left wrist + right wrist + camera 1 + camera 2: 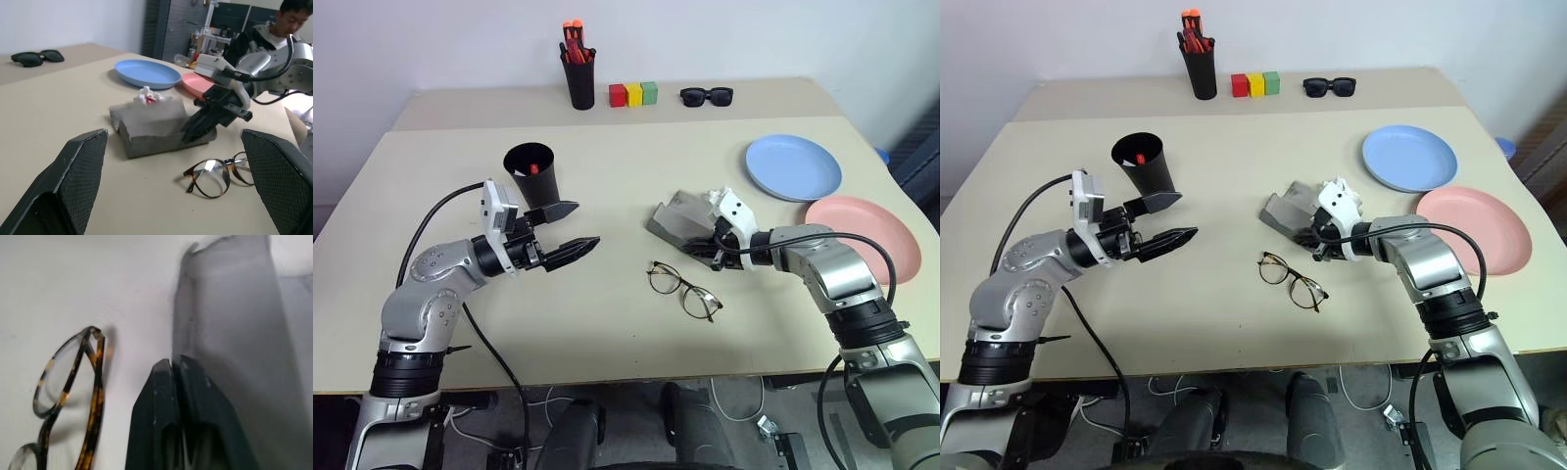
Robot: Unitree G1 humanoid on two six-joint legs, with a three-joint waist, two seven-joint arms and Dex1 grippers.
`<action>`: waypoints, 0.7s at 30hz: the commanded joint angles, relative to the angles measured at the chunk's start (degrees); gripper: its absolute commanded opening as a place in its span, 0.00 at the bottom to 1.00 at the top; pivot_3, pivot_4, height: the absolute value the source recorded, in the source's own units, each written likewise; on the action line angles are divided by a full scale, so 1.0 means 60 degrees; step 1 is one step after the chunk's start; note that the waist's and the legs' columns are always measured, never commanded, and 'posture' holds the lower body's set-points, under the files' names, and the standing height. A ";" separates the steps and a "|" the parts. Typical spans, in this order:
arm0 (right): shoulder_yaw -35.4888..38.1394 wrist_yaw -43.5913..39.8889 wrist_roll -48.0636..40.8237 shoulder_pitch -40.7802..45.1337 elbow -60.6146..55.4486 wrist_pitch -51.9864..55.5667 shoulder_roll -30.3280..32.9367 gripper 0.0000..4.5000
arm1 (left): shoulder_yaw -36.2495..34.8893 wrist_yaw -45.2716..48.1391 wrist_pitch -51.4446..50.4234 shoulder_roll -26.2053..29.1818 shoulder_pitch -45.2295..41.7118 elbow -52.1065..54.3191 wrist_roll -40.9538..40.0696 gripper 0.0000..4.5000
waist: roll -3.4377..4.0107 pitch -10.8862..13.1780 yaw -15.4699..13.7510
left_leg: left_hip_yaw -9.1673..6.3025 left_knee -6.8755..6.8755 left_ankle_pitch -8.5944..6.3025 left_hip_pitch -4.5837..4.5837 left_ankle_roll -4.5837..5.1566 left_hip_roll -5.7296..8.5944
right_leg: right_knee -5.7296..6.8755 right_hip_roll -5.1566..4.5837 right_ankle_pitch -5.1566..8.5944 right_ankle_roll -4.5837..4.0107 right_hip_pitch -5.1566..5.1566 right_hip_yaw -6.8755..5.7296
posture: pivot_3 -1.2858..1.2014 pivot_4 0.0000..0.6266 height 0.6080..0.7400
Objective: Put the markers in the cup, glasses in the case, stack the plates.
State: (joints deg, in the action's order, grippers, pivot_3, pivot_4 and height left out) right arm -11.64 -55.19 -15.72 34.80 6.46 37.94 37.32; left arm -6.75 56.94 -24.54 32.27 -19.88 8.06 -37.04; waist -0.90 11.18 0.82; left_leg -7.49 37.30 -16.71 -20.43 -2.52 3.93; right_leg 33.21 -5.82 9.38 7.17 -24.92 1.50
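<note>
Markers [534, 168] seem in cup [530, 172]. Glasses [684, 289] on bench [607, 323], beside case [682, 225]; plates [793, 166] unstacked. Left hand [576, 227] wide, empty; right hand [707, 249] shut at case edge.

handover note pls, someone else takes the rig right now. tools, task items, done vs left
Left tool: open, holding nothing, hovering beside the cup.
Right tool: shut, tips at the near edge of the case; a grip on it can't be confirmed.
Glasses: on the table just in front of the case, not in it.
A red marker shows in the cup; something white is visible beside it.
Blue plate and pink plate: side by side, unstacked.
Left: glasses, plates.
</note>
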 commanded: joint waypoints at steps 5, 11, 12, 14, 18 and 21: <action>0.0277 -0.0516 -0.0281 0.0780 -0.0473 -0.0052 -0.0122 0.01 | -0.0273 -0.0087 -0.0028 0.0019 -0.0096 0.0243 -0.0184 1.00 | 0.0000 0.0000 0.0023 | 0.0000 0.0000 0.0000 0.0000 0.0000 -0.0001 | 0.0000 0.0000 0.0000 0.0000 -0.0001 0.0000 | 0.52 0.24 1.00; -0.0207 -0.0898 -0.0131 0.1580 -0.0096 -0.0699 -0.0921 0.01 | -0.0323 -0.0077 -0.0057 0.0029 -0.0245 0.0166 -0.0247 1.00 | 0.0001 0.0000 0.0036 | 0.0000 -0.0003 0.0000 0.0000 -0.0001 -0.0001 | 0.0001 0.0000 0.0000 0.0000 -0.0004 0.0000 | 0.52 0.24 1.00; -0.0413 -0.1024 0.0070 0.1684 0.0097 -0.1036 -0.1017 0.01 | -0.0312 -0.0078 -0.0049 0.0030 -0.0272 0.0159 -0.0245 1.00 | 0.0001 0.0000 0.0034 | -0.0001 -0.0003 0.0000 -0.0001 -0.0001 -0.0001 | 0.0001 0.0000 0.0000 0.0000 -0.0005 0.0000 | 0.52 0.24 1.00; -0.0866 -0.1332 0.0454 0.1904 0.0588 -0.1693 -0.1212 0.01 | -0.0314 -0.0121 -0.0069 0.0000 -0.0323 0.0177 -0.0287 1.00 | 0.0000 0.0000 0.0034 | 0.0000 -0.0003 0.0000 0.0000 -0.0001 -0.0001 | 0.0001 0.0000 0.0000 0.0000 -0.0005 0.0000 | 0.52 0.24 1.00; -0.1394 -0.1717 0.1228 0.2448 0.1924 -0.2977 -0.1508 0.01 | -0.0269 -0.0206 -0.0095 -0.0026 -0.0298 0.0303 -0.0288 1.00 | 0.0000 0.0000 0.0024 | -0.0001 -0.0002 0.0001 -0.0002 -0.0002 0.0001 | 0.0001 0.0000 -0.0001 0.0000 -0.0005 0.0000 | 0.52 0.24 1.00; -0.1643 -0.2032 0.1761 0.2978 0.3133 -0.4002 -0.1631 0.01 | -0.0307 -0.0246 -0.0114 -0.0003 -0.0201 0.0409 -0.0300 1.00 | 0.0001 0.0001 0.0031 | -0.0001 -0.0002 0.0001 -0.0004 -0.0003 0.0002 | 0.0001 0.0000 -0.0001 0.0000 -0.0009 0.0000 | 0.52 0.24 1.00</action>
State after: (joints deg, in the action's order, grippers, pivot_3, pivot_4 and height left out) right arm -22.00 -66.11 -6.75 49.45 23.41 18.16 27.77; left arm -7.62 55.69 -25.50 32.07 -20.84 8.09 -37.96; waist -0.90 11.19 1.01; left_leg -7.50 37.29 -16.70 -20.47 -2.54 3.95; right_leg 33.22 -5.82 9.37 7.17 -24.99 1.50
